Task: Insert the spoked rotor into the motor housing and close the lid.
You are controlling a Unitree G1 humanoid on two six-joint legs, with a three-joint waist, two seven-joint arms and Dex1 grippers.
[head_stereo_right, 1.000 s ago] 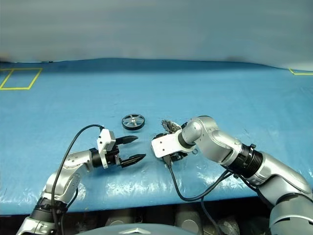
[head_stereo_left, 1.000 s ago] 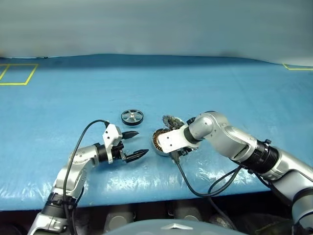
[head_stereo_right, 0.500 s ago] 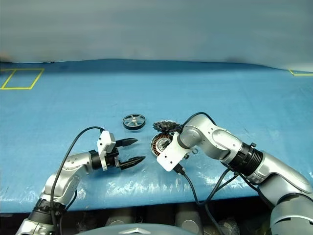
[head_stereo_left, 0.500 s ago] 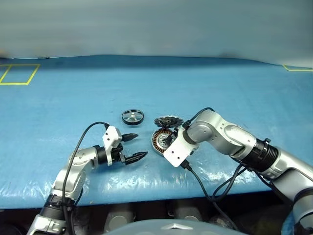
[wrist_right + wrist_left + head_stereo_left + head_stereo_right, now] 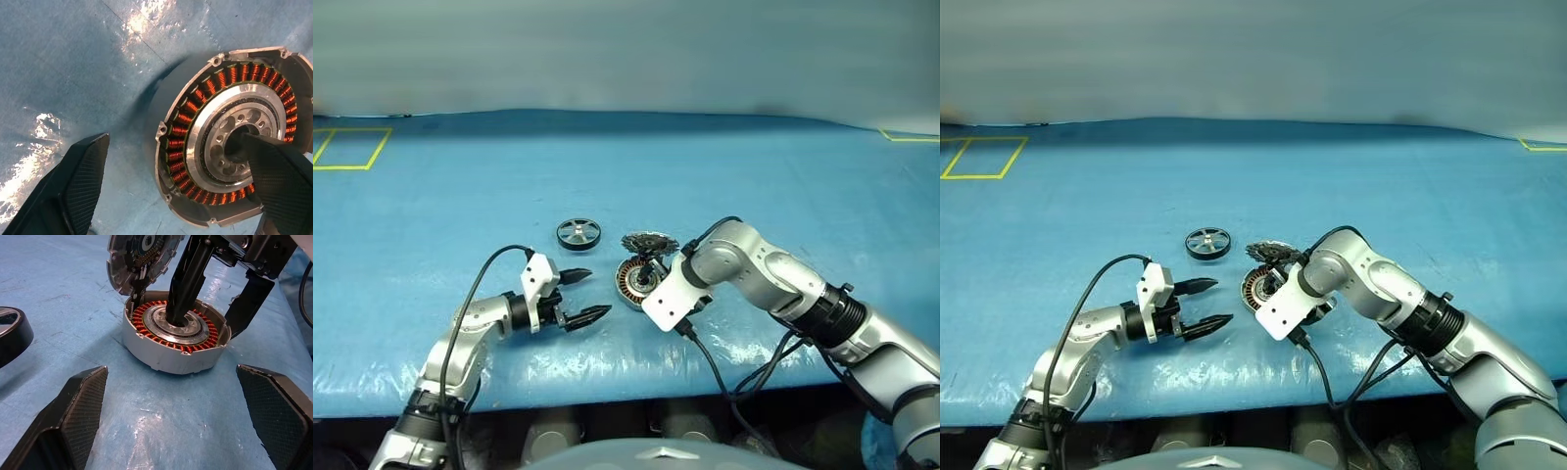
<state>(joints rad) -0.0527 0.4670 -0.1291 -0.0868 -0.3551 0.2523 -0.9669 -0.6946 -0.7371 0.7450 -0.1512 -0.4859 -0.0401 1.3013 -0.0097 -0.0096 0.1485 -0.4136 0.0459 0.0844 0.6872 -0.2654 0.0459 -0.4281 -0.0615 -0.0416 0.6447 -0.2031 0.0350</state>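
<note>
The spoked rotor [image 5: 578, 233] lies flat on the blue table, behind and left of the motor housing [image 5: 634, 279]. The housing's copper windings [image 5: 182, 117] are exposed. Its lid [image 5: 649, 242] stands tilted up at the far edge, toothed inner face showing. My right gripper [image 5: 176, 142] points down over the housing and is open. One of its fingers [image 5: 188, 284] reaches into the central hub; the other [image 5: 249, 303] is outside the wall. My left gripper [image 5: 597, 292] hovers open just left of the housing, pointing at it, with nothing in it.
Blue sheeting covers the table [image 5: 754, 186], wrinkled and shiny near the front edge. Yellow tape squares mark the far left corner [image 5: 347, 149] and far right corner [image 5: 911, 134]. A black cable [image 5: 715, 362] hangs from the right wrist over the front edge.
The lid is still standing open. The right wrist rolled over the housing and its fingers spread apart. The left arm has kept still.
</note>
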